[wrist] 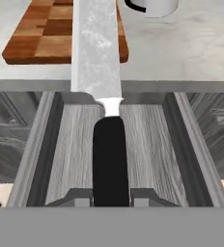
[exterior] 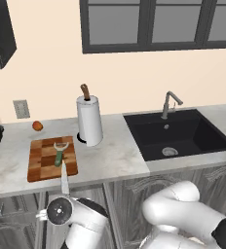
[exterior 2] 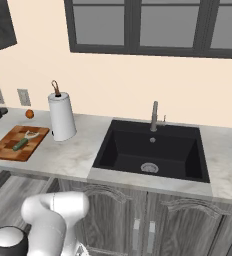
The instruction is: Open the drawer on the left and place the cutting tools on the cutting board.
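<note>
The gripper [wrist: 112,197] was clamped on the knife [wrist: 109,144] by its black handle, blade pointing to 12 o'clock, above the open drawer [wrist: 147,140]. The peeler [exterior: 60,153] lay on the cutting board [exterior: 39,165], beside the paper-towel roll [exterior: 89,120].

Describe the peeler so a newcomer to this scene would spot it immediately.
Left of the black sink and the paper-towel roll lies a chequered cutting board. The peeler rests on it: green handle, pale Y-shaped head, unlike the black-handled knife.
</note>
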Robot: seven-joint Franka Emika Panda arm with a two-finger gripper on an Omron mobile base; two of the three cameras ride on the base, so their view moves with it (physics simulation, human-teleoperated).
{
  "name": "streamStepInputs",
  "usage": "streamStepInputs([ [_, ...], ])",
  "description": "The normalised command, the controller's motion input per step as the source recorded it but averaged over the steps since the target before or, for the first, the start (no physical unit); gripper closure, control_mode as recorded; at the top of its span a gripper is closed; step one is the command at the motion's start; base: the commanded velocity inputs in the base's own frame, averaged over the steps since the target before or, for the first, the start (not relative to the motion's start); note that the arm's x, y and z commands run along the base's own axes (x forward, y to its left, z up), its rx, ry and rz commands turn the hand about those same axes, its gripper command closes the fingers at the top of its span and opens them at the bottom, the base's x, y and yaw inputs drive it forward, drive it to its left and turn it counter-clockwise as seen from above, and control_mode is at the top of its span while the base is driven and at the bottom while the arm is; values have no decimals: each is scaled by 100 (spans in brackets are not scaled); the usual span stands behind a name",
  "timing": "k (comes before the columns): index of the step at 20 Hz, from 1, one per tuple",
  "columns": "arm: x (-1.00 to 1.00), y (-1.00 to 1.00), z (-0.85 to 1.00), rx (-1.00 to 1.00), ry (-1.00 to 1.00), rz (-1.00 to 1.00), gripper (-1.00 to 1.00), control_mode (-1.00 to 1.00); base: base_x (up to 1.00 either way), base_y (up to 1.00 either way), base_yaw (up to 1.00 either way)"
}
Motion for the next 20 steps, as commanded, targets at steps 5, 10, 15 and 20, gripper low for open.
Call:
streamStepInputs([
  [5,100,0,60,0,-3,-10,100,-100,0,0,0],
  [10,100,0,3,0,11,-11,100,-100,0,0,0],
  [15,97,8,9,0,22,-9,100,-100,0,0,0],
  [20,66,43,22,1,21,-6,100,-100,0,0,0],
])
